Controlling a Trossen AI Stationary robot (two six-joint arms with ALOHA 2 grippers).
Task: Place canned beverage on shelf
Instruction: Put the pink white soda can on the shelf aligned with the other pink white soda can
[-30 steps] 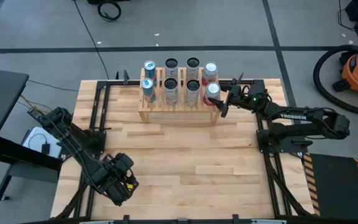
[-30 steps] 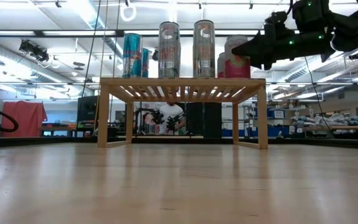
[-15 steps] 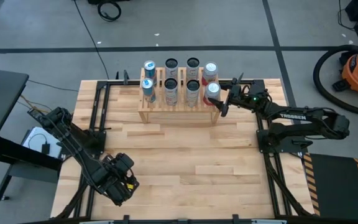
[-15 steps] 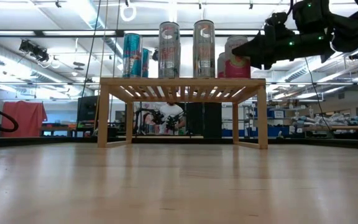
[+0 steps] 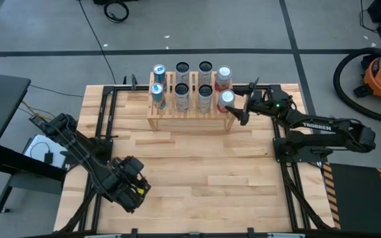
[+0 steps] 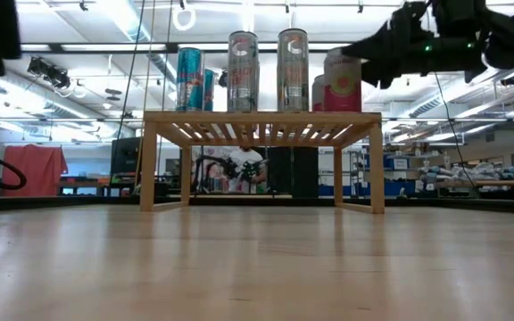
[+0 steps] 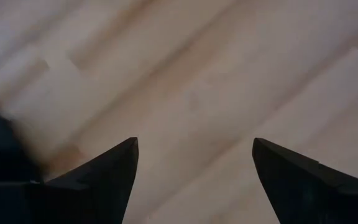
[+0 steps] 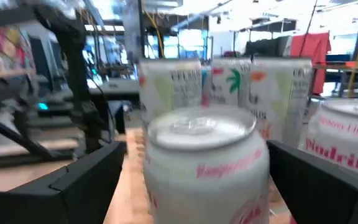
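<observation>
The wooden slatted shelf (image 5: 189, 120) stands at the table's far middle and bears several cans. At its near right corner a white and pink canned beverage (image 5: 226, 99) (image 6: 342, 82) (image 8: 204, 162) stands upright on its base. My right gripper (image 5: 241, 104) (image 8: 196, 152) is open and level at the can's right. Its fingers stand on either side of the can, apart from it. My left gripper (image 5: 134, 188) (image 7: 194, 144) hangs open over bare tabletop at the near left, pointing down.
Blue cans (image 5: 157, 89) fill the shelf's left end, tall silver cans (image 5: 193, 92) its middle, and another pink can (image 5: 224, 75) stands behind the placed one. Black frame rails (image 5: 104, 125) run along both table sides. Bare planks (image 5: 197, 165) lie before the shelf.
My right gripper has opened and let go of the white and pink can, which stays upright on the shelf. The gripper has risen a little and drawn back slightly toward the table's right edge.
</observation>
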